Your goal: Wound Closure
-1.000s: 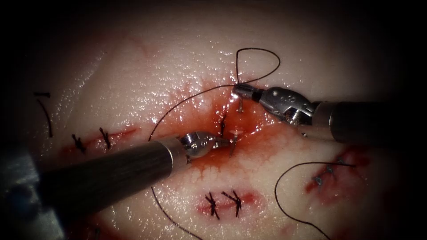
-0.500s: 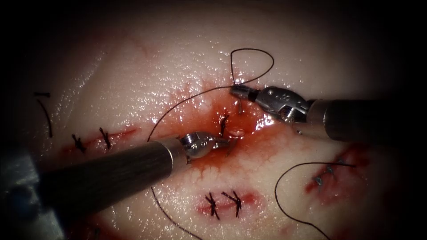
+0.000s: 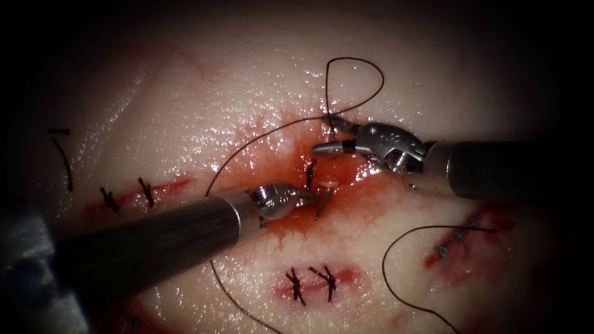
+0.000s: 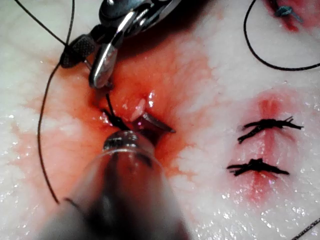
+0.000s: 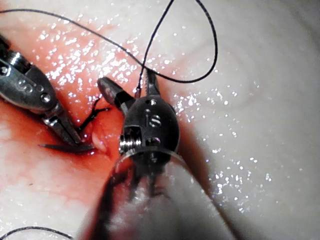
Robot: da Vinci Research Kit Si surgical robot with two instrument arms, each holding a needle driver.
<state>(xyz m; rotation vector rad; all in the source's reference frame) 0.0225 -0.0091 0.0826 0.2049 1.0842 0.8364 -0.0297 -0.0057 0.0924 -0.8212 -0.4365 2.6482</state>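
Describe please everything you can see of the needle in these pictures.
The needle is a thin, dark, curved piece of metal with a sharp point. The left tool has its jaws shut on it near the point end. It lies at the cut, amid red fluid, low over the tissue. In the right wrist view its point is free. I cannot tell whether its other end is in the tissue.

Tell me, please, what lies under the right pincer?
Red fluid on the tissue; the open, empty right pincer covers part. Thread crosses its far jaw. The left pincer holds the needle near one end, the rest hidden.
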